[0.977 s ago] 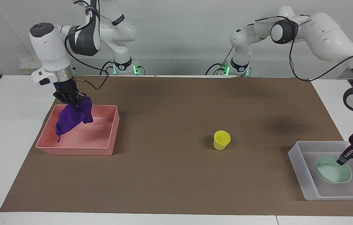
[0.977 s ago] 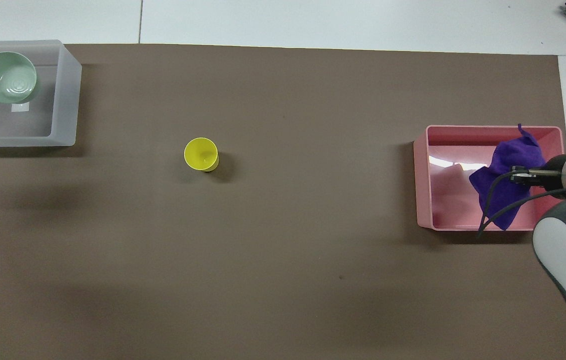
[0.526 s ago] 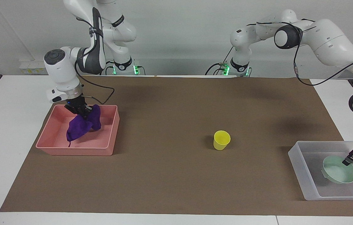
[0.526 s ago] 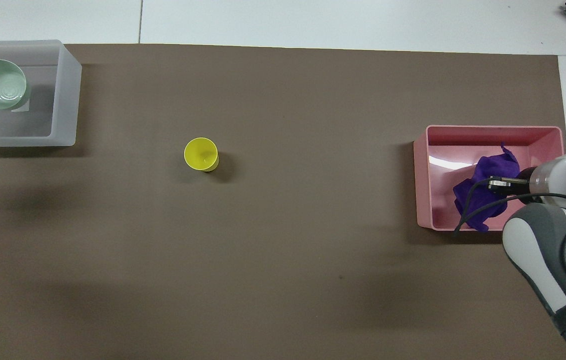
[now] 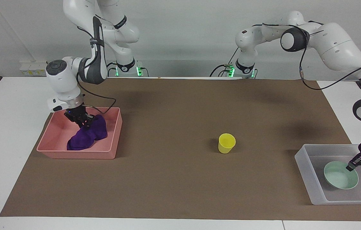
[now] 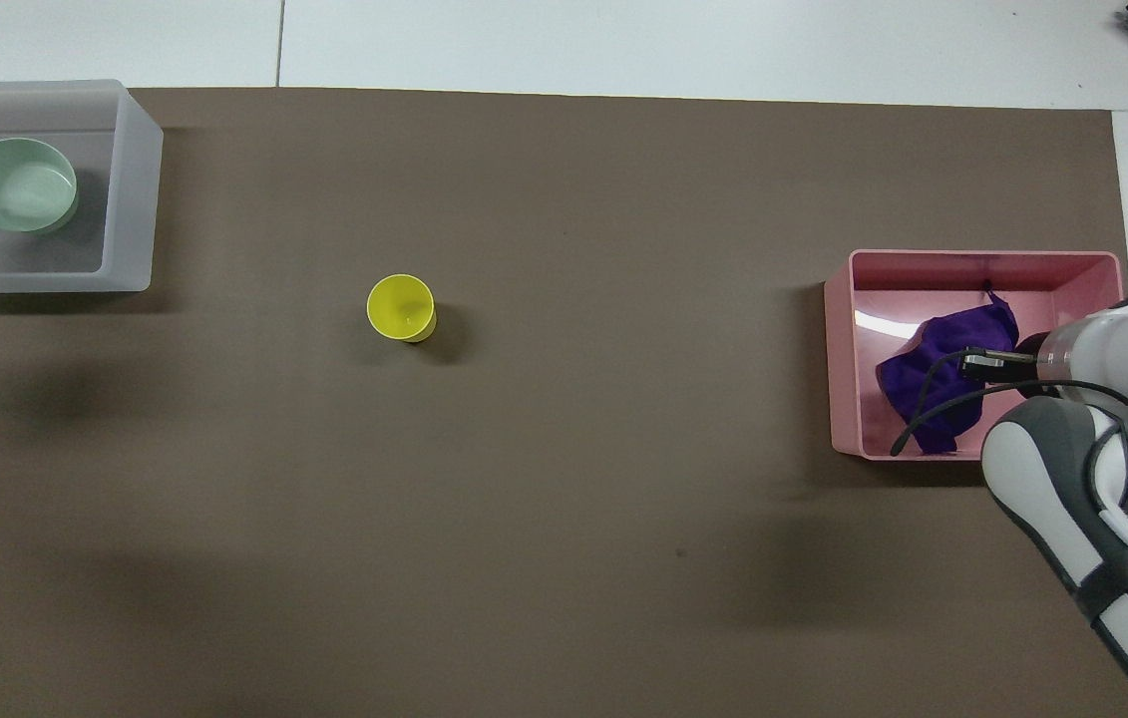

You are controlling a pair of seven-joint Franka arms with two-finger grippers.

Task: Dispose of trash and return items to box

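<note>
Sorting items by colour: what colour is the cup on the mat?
Bright yellow cup; clearest in the facing view.

— Where does everything lie?
— Rag [image 5: 87, 137] in the tray [image 5: 110, 155] under the right gripper [image 5: 83, 122]; bowl [image 5: 341, 175] in the box [image 5: 308, 174] at the left gripper [image 5: 351, 165]; cup [image 5: 226, 143] between them.

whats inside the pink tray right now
The purple rag lies heaped on the floor of the pink tray, with the right pincer down on its top. The tray floor under the rag is covered; nothing else shows inside.
</note>
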